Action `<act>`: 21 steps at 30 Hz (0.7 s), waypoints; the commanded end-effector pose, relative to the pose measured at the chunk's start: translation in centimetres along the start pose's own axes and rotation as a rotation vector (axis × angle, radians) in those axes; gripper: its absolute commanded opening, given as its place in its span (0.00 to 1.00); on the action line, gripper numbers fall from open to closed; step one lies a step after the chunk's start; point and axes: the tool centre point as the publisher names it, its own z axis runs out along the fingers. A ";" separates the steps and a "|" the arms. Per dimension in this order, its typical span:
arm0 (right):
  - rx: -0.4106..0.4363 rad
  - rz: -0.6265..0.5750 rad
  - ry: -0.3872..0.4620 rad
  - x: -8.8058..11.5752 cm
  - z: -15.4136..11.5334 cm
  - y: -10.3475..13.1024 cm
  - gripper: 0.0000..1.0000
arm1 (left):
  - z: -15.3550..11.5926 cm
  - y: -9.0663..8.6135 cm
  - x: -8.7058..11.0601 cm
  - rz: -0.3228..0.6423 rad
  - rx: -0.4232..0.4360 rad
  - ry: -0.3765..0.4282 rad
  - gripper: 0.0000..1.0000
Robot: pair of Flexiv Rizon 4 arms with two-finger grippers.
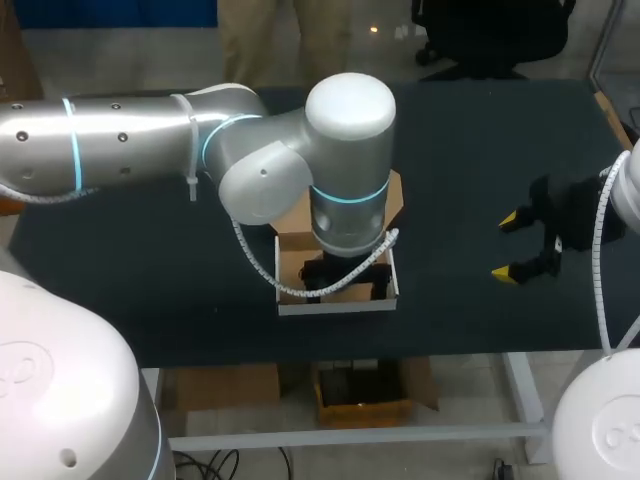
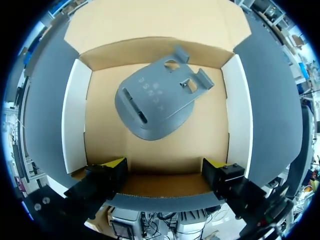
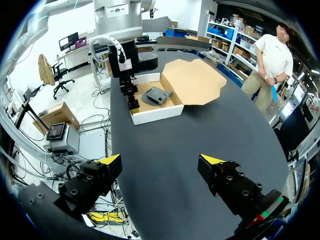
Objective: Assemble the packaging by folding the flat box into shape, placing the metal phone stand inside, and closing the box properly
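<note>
Currently the left gripper (image 2: 164,163) is being held wide open low in front of the grey metal phone stand (image 2: 157,102) in the white-walled cardboard box (image 2: 70,115), whose brown lid flap (image 2: 160,20) is lying beyond.

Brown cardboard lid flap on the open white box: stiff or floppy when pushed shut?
The brown cardboard lid flap lies flat and unwrinkled, so probably stiffish, hinging at its crease. The thin-walled open white box may slide too.

A short row of embossed characters runs across the base plate of the grey metal phone stand (image 2: 155,107), which lies in the cardboard box (image 2: 150,160). They cannot be read clearly. No other print is legible.
</note>
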 end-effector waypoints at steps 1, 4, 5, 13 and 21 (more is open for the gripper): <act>-0.004 -0.001 0.001 0.0 -0.1 -0.1 1.00 | -0.5 0.4 0.3 -0.002 0.013 -0.003 1.00; -0.004 -0.001 0.001 0.0 -0.1 -0.1 1.00 | -1.2 0.3 0.2 -0.003 0.045 -0.003 1.00; -0.004 -0.001 0.001 0.0 -0.1 -0.1 1.00 | -1.6 0.2 0.0 -0.001 0.054 0.002 1.00; -0.004 -0.001 0.001 0.0 -0.1 -0.1 1.00 | -5.1 -1.7 -2.3 0.010 0.132 0.098 1.00; -0.004 -0.001 0.001 0.0 -0.1 -0.1 1.00 | -8.7 -4.3 -5.6 0.080 0.181 0.192 1.00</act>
